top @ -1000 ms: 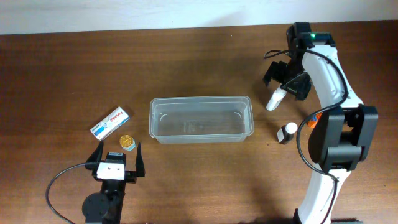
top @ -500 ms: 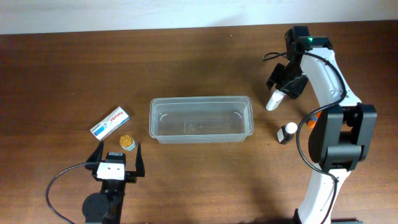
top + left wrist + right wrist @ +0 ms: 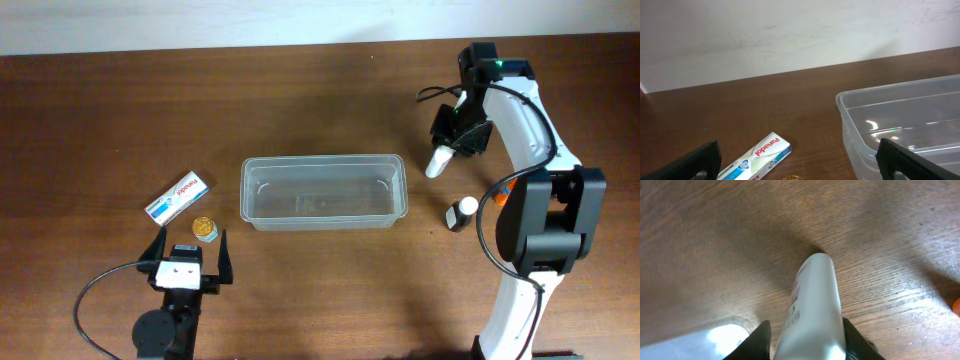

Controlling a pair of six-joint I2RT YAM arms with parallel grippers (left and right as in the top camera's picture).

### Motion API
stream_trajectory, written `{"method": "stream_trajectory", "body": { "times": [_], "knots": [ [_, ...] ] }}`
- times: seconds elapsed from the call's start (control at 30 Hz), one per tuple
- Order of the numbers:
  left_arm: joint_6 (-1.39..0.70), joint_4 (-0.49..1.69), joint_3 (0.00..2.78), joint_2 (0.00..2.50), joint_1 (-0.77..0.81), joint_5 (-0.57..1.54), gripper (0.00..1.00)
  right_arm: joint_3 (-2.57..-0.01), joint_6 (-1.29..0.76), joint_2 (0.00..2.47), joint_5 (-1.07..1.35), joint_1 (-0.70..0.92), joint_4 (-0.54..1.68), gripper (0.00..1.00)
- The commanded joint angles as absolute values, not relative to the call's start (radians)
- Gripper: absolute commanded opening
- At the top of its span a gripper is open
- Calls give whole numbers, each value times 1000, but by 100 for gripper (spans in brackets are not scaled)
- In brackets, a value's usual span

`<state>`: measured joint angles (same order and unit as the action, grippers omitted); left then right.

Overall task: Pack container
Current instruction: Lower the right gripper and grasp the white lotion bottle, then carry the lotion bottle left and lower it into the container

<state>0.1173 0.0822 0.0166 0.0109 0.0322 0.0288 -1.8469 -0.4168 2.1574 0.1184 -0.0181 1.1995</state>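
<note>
The clear rectangular container (image 3: pixel 322 159) stands mid-table with nothing in it; its near corner shows in the left wrist view (image 3: pixel 855 130). To its right a white bottle (image 3: pixel 436 164) stands on the wood. My right gripper (image 3: pixel 453 142) is closed round the bottle's upper end. In the right wrist view the white bottle (image 3: pixel 812 305) fills the gap of the right gripper (image 3: pixel 807 345), a dark finger on each side. My left gripper (image 3: pixel 192 246) rests wide open at the front left, nothing between its fingers (image 3: pixel 690 162).
A white-and-blue Panadol box (image 3: pixel 177 198) (image 3: pixel 757 157) and a small gold round item (image 3: pixel 203 227) lie left of the container. A small dark bottle with a white cap (image 3: pixel 461 213) stands at the right, near an orange object (image 3: pixel 503 192) by the right arm's base.
The right gripper's jaws have come together round the white bottle, and the bottle has shifted slightly. The left arm has not moved.
</note>
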Motion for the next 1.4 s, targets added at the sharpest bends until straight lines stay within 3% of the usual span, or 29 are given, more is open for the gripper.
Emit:
{"method": "stream_trajectory", "body": {
  "times": [0.0, 0.17, 0.27, 0.77, 1.13, 1.37],
  "knots": [
    [136, 81, 9, 6, 28, 29, 99, -1835, -309, 2168, 139, -12, 1203, 34],
    [136, 81, 9, 6, 28, 29, 99, -1837, -205, 2168, 139, -15, 1219, 32],
    [136, 81, 9, 6, 28, 29, 99, -1861, -133, 2166, 138, -15, 1258, 25],
    [136, 81, 9, 6, 28, 29, 99, -2133, -127, 2152, 124, -10, 1497, 21],
    [136, 81, 9, 6, 28, 29, 99, -2410, -100, 2143, 289, 52, 1700, 21],
    [136, 81, 9, 6, 28, 29, 100, -2428, -56, 2096, 445, 159, 1699, 21]
  ]
}}
